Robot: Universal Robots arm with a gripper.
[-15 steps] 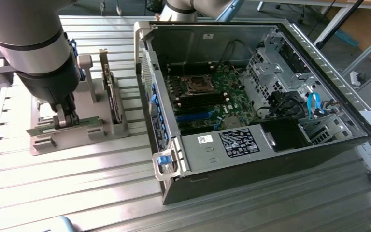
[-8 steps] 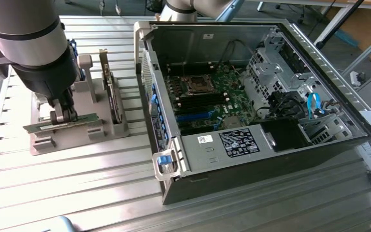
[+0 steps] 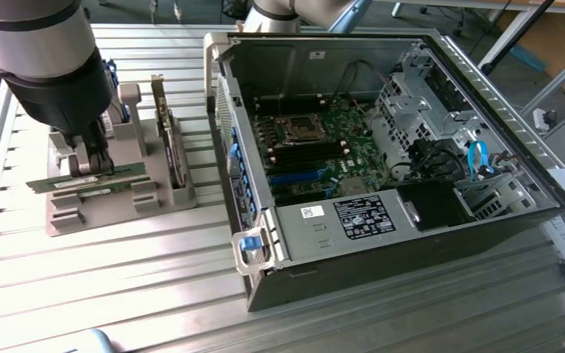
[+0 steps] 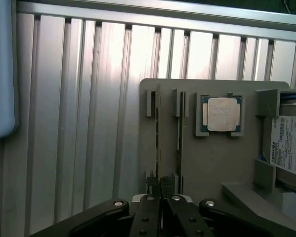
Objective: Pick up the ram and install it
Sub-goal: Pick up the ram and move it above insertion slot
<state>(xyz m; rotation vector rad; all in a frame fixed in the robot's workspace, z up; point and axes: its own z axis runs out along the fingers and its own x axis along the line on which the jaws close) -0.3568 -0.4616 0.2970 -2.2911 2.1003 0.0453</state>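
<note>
Pincer (image 3: 92, 171) is clamping narrow on the ram (image 3: 52, 182), which I'm reading as lying nine-to-three across the exterior view, with the open case (image 3: 381, 268) sitting at three o'clock.

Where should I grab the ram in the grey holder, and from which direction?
Pinch the ram mid-length across its flat faces, coming straight down from above: it stands on edge in the grey holder, ends slotted, its twin close alongside.

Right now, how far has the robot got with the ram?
Done: the hand is at the holder, shut on one ram. In hand: that ram, already lifted out of the holder. Left: the whole install; the memory slots in the open computer look empty.
</note>
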